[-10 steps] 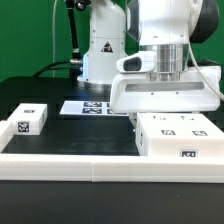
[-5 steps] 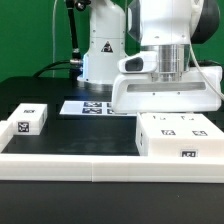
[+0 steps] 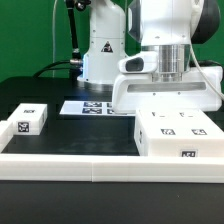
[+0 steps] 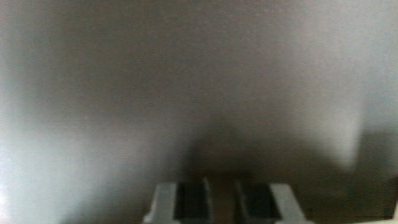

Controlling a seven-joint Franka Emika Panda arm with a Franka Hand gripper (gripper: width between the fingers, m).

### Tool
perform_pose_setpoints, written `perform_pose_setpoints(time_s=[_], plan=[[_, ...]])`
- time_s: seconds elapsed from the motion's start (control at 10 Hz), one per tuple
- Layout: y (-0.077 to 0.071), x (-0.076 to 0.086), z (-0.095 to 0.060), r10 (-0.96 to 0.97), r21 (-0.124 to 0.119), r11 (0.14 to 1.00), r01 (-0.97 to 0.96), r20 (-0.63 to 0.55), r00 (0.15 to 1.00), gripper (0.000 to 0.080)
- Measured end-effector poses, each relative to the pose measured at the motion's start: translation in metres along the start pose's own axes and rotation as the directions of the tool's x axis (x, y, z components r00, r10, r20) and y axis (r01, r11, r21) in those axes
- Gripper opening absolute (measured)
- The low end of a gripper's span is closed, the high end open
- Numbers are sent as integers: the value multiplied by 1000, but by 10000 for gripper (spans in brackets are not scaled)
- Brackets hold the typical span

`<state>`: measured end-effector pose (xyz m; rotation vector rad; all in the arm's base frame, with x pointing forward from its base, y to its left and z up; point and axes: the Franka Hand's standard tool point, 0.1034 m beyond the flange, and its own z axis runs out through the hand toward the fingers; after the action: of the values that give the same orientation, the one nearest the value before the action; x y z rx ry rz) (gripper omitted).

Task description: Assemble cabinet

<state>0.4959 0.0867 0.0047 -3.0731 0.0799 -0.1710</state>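
White rail (image 3: 100, 170) lay nearest, with the cabinet (image 3: 178, 135) just behind it at the exterior view's right, resting on the table (image 3: 80, 135). Over the last second the gripper (image 4: 226, 203) had been closing at a steady height, so a grasp seemed close. Its fingers were nearly shut, the blurred wrist view showed. The arm (image 3: 165, 45) pointed straight down.

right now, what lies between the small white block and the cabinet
Exterior view: only bare black table between the small white block and the cabinet; the marker board lies farther back.
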Motion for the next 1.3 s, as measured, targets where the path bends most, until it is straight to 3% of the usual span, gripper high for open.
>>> perform_pose_setpoints(time_s=[0.1, 0.2, 0.7, 1.3], plan=[[0, 0, 0, 0, 0, 1000, 0, 0, 1000, 17], [0, 0, 0, 0, 0, 1000, 0, 0, 1000, 6], [0, 0, -1, -4, 0, 1000, 4, 3, 1000, 2], [10, 17, -55, -80, 20, 997, 78, 100, 992, 2]])
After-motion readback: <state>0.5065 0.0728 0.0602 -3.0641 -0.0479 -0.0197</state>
